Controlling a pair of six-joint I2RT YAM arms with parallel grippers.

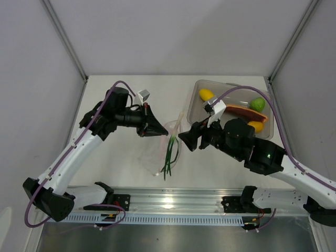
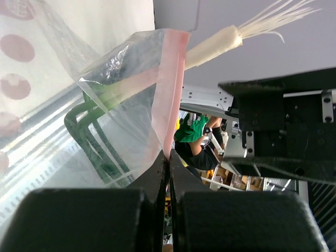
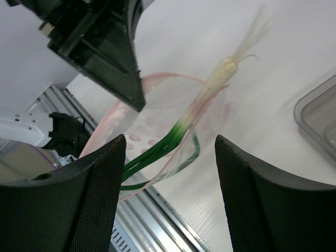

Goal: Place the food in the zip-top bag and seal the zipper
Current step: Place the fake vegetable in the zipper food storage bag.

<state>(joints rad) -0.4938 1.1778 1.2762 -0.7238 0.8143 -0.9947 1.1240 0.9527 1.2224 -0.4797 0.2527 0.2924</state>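
The zip-top bag (image 1: 164,149) hangs above mid-table with its mouth lifted. My left gripper (image 1: 159,130) is shut on its pink zipper (image 2: 170,84) strip; in the left wrist view the jaws (image 2: 169,157) pinch the strip's lower end. The thin green vegetable (image 1: 170,153) rests with its green leaves inside the bag (image 3: 152,123) and its white root end (image 2: 215,44) sticking out past the mouth. My right gripper (image 1: 184,139) stands open just right of the bag, its fingers (image 3: 169,140) apart from the vegetable (image 3: 170,137). The other food sits in the tray.
A rigid clear tray (image 1: 195,107) at the back right holds a yellow fruit (image 1: 206,94), a green lime (image 1: 257,104), a reddish-brown meat slice (image 1: 245,112) and another yellow fruit (image 1: 255,126). A metal rail (image 1: 173,202) runs along the near edge.
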